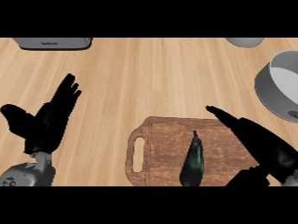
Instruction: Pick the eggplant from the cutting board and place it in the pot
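We see the eggplant (192, 159) lying on the cutting board (161, 144) at the desk's near edge, stem pointing away from us. Our right hand (258, 140) hovers just beside it, fingers straight, holding nothing. Left hand (45, 118) rests open near the left edge. We judge the approach is on: next, curl around the eggplant, then lift toward the pot (277, 94) by the right edge.

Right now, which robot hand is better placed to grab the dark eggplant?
The right robot hand. It is over the brown wooden cutting board, just beside the dark eggplant, with the grey metal pot on its side. The left robot hand rests open, off the board.
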